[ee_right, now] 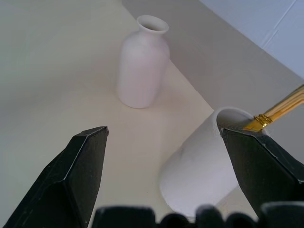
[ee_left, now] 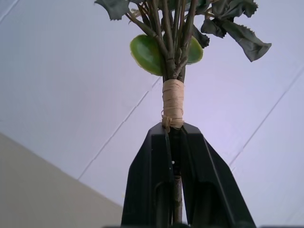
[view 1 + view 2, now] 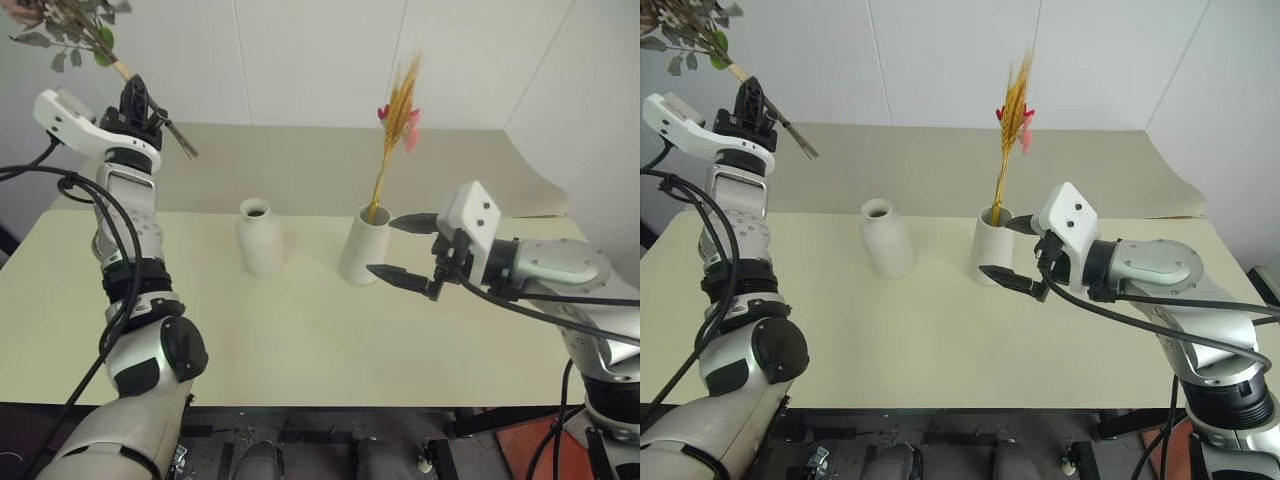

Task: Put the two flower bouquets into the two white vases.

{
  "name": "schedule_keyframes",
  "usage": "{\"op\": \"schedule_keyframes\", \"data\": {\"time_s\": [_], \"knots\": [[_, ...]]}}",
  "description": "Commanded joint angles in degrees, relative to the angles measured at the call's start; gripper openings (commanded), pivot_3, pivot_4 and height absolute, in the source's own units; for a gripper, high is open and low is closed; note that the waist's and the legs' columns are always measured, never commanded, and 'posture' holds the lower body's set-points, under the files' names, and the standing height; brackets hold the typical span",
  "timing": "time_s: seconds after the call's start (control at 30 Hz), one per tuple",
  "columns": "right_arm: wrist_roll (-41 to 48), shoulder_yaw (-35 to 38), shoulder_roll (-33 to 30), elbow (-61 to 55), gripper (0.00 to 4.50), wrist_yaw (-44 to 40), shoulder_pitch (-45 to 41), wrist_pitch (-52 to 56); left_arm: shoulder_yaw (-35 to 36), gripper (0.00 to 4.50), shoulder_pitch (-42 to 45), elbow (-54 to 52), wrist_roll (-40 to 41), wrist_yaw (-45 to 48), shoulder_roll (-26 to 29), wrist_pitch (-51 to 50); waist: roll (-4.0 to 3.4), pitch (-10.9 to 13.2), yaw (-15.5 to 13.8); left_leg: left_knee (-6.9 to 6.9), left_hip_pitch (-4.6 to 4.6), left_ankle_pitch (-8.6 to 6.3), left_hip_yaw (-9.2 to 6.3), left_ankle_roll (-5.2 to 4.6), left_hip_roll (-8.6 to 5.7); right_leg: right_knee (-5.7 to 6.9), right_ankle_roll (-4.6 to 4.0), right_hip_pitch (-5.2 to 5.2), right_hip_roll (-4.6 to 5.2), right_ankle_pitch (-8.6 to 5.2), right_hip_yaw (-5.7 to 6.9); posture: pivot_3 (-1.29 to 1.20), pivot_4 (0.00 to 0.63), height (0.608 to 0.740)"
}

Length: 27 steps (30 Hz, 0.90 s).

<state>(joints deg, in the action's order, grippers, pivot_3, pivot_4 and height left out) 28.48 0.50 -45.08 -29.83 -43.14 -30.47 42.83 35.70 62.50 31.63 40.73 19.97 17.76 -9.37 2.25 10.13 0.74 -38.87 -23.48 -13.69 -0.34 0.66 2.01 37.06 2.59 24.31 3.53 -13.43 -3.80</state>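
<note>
My right tool (image 3: 398, 247) gapes empty over the cream tabletop (image 3: 300, 340) — left tool (image 3: 139, 108) clamps the bushy bouquet (image 3: 75, 35) against white walls.

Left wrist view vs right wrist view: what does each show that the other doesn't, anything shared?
Left wrist view: the left hand shut on the stems of the bushy bouquet, just below its tan twine wrap, green leaves above, against a white wall.

Right wrist view: the open right hand near the cone vase, which already holds the yellow sprig; the empty bottle vase stands apart on the table.

Shared: only background, the pale wall and beige surface; no task item shows in both.
</note>
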Motion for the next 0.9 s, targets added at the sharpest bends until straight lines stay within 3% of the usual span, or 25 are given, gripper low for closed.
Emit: {"op": "schedule_keyframes", "data": {"time_s": [0.03, 0.4, 0.67, 0.9], "knots": [[-0.8, 1.7, -0.1, -3.0, 4.5, 1.6, 0.9, -1.3, -3.2, 0.0, -0.1, -4.7, 2.2, 7.3, 0.8, -2.0, 0.0, 0.0, 0.1, 0.0, 0.01, 0.0, 0.0, 0.0, 0.0, 0.0, 0.0, 0.0, -0.01, 0.0, 0.0, 0.0, 0.15, 0.74], [-0.9, 3.9, 0.0, -6.3, 4.5, 5.1, 4.2, -0.6, -8.9, 0.0, -2.9, -1.8, 1.6, 20.4, 3.8, -7.2, 0.0, 0.0, 0.3, 0.01, 0.1, 0.0, 0.0, 0.0, 0.0, -0.04, 0.0, -0.04, -0.04, -0.01, -0.02, 0.0, 0.15, 0.74], [-2.1, 3.3, 0.3, -6.1, 4.5, 6.5, 4.9, -1.6, -7.5, 0.0, -1.0, 8.1, 2.4, 24.0, 3.6, -7.0, 0.0, 0.0, 0.1, 0.0, 0.11, 0.0, 0.0, -0.01, -0.01, -0.05, 0.0, -0.06, -0.04, -0.01, -0.02, 0.0, 0.15, 0.74], [-3.6, 3.6, 0.6, -5.9, 4.5, 7.7, 5.8, -2.3, -7.9, 0.0, 0.3, 10.6, 2.7, 27.7, 3.3, -8.3, 0.0, 0.0, 0.1, 0.01, 0.07, 0.0, 0.0, -0.01, -0.01, -0.07, 0.0, -0.04, -0.04, -0.01, -0.02, 0.0, 0.15, 0.74]]}}
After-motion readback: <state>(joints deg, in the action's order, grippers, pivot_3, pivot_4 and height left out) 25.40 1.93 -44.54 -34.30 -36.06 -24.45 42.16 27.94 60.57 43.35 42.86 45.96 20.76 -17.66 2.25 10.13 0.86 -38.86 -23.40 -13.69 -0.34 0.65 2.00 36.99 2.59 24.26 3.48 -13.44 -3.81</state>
